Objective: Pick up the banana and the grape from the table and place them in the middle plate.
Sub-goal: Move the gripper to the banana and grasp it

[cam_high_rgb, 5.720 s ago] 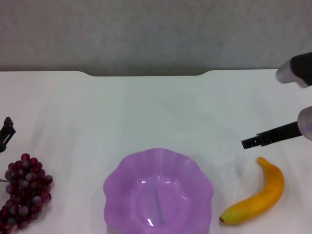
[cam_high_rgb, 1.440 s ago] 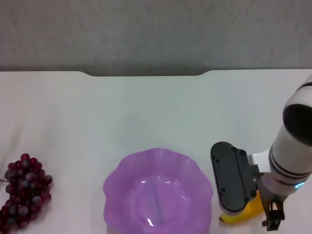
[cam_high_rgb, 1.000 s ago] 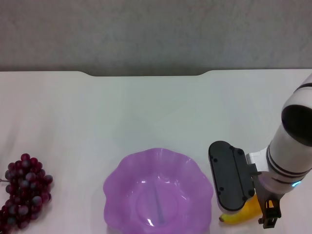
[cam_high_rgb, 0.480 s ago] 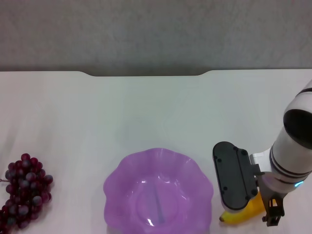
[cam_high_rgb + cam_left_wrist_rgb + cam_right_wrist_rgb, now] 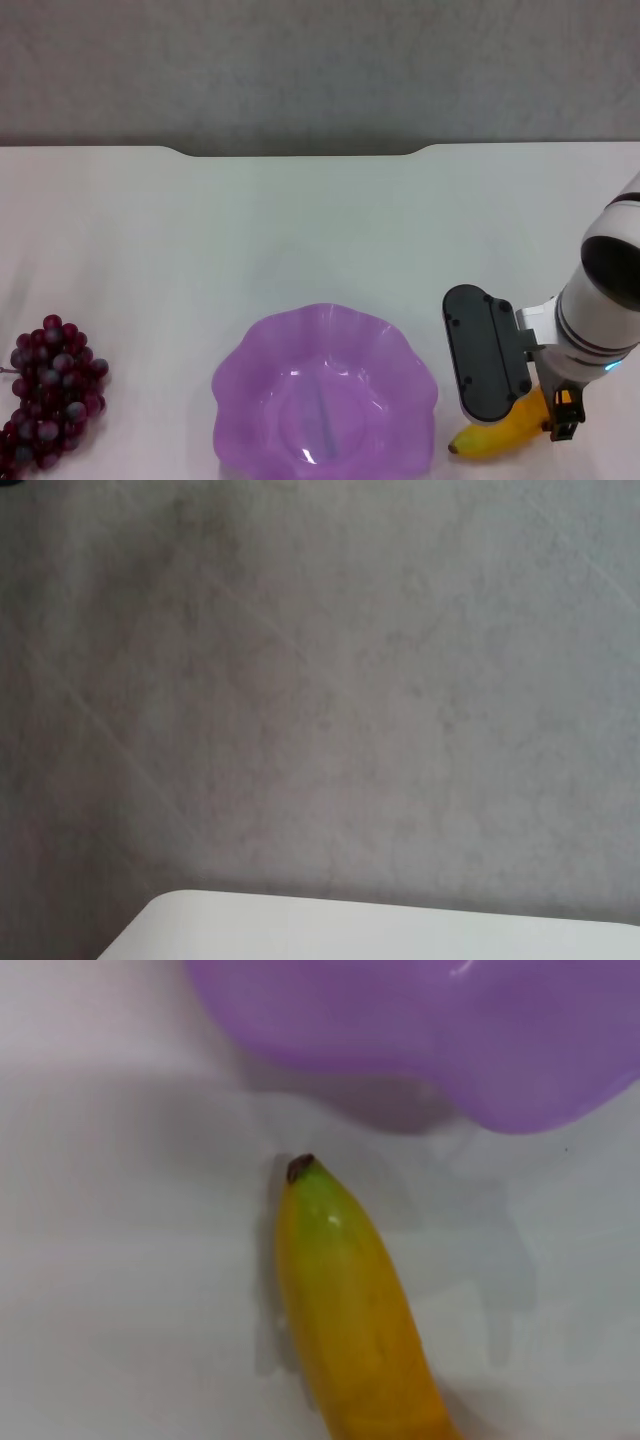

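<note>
As we look down from the head view, we count one banana (image 5: 497,432), one bunch of grapes (image 5: 48,396) and one purple plate (image 5: 325,395) on the white worktop (image 5: 300,230), with the right hand (image 5: 555,425) low over the banana just right of the plate; whether it grips we cannot tell. From the left wrist we see only a worktop corner (image 5: 380,930) and grey wall (image 5: 320,680). From the right wrist we see one banana (image 5: 350,1310) lying near the plate's rim (image 5: 430,1040).

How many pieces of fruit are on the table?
2: the banana lies right of the purple plate, partly under the right arm; the grape bunch sits at the table's left edge.
</note>
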Motion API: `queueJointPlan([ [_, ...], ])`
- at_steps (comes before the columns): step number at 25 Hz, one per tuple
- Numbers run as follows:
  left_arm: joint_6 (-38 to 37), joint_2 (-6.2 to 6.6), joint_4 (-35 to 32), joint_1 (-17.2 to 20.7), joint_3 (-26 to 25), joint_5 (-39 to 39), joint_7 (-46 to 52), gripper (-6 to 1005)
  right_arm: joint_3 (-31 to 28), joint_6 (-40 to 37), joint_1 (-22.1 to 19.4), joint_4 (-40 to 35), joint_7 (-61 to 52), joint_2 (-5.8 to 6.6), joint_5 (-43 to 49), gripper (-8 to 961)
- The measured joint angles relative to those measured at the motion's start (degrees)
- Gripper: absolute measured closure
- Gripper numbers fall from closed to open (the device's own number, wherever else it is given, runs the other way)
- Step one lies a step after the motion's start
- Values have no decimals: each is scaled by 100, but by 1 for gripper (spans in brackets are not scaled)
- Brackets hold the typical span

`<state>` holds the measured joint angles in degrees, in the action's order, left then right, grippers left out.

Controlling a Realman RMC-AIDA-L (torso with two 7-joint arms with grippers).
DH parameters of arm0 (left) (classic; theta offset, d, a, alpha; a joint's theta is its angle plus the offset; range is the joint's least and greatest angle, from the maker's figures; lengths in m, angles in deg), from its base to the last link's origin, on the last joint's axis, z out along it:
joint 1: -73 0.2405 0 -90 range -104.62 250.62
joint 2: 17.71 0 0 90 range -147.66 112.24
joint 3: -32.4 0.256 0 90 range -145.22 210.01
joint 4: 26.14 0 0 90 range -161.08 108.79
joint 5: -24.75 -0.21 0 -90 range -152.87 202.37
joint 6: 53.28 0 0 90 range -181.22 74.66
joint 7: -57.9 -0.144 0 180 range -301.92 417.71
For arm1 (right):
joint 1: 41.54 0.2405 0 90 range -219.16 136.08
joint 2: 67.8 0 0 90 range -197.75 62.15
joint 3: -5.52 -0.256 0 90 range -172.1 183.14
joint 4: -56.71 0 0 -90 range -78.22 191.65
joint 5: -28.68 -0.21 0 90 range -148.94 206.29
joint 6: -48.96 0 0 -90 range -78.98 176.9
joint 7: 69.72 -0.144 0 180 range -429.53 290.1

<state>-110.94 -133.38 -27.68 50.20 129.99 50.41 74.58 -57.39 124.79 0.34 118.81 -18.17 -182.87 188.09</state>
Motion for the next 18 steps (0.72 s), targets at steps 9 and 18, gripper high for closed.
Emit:
queueJointPlan([
  [9,-22,0,-29,4,-4,0,-14,136,181,-240,16,-76,49,-19,-26,62],
  [18,-11,0,-40,-3,-4,0,-18,136,304,-348,22,-78,21,-42,-216,63],
])
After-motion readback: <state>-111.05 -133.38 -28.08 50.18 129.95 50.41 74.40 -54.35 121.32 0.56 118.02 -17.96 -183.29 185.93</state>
